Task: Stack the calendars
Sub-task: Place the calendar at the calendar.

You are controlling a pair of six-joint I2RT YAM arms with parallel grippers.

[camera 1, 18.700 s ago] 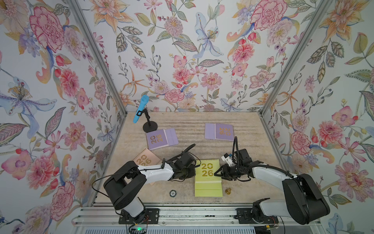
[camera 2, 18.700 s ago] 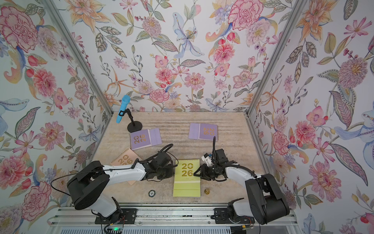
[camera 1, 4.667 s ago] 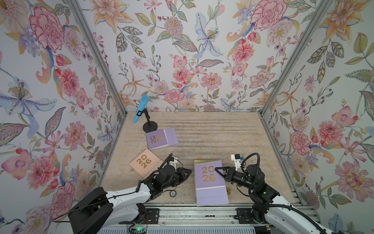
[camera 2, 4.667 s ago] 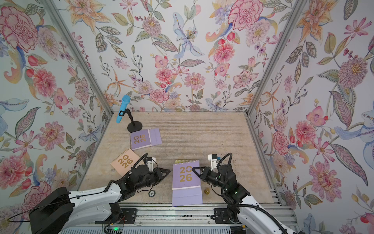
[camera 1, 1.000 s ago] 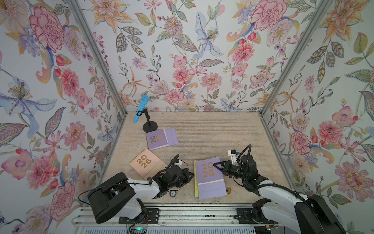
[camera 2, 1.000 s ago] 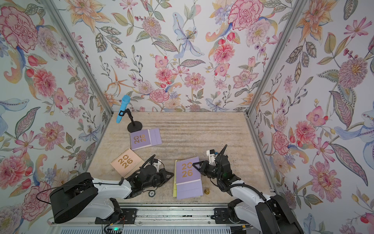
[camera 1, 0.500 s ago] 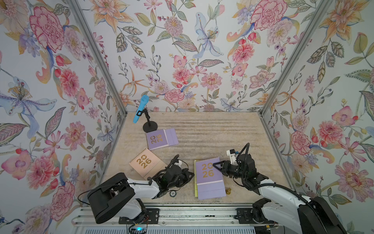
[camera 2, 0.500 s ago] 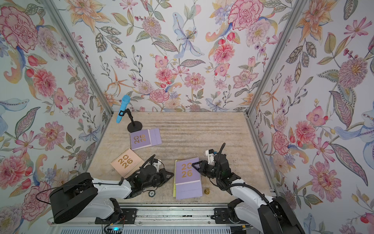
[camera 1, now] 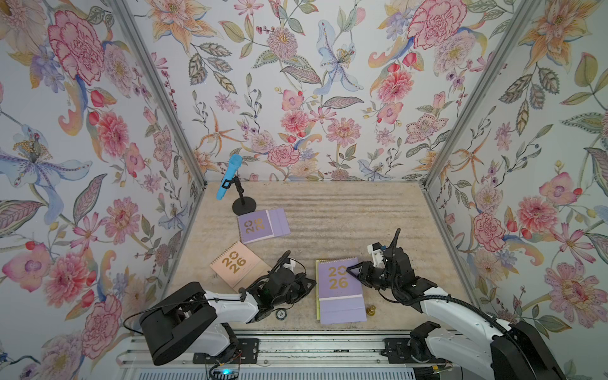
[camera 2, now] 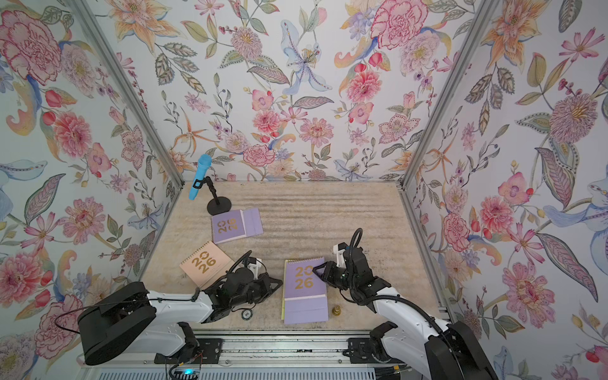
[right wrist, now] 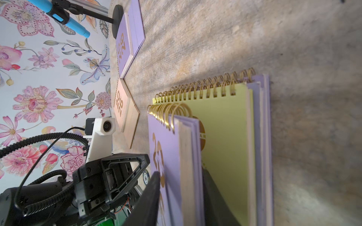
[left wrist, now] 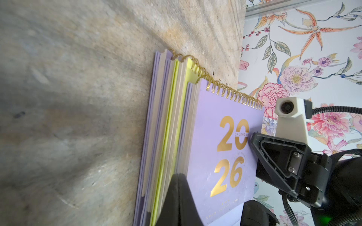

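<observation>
Down at the front of the table (camera 1: pixel 345 214), we have the stack (left wrist: pixel 156 137). The top lilac calendar (camera 1: pixel 339 289) lies with its gold "2026" up, slightly askew. A strip of the yellow-green calendar (camera 1: pixel 317 296) peeks out along its left side, and the left wrist view shows more lilac beneath that.

Over to the right gripper (camera 1: pixel 351 268), at the top calendar's right edge: jaws partly apart, 1 finger over the cover and 1 under it. Whether they pinch it or merely straddle it, we cannot tell. The left gripper (camera 1: pixel 310 284) is closed with nothing in it, its tip at the stack's left side.

Off to the left, the peach calendar (camera 1: pixel 235 268) lies flat just beside the left arm's wrist. Behind it, the far lilac calendar (camera 1: pixel 260 225) lies just beside the black stand of a blue microphone (camera 1: pixel 228 177).
</observation>
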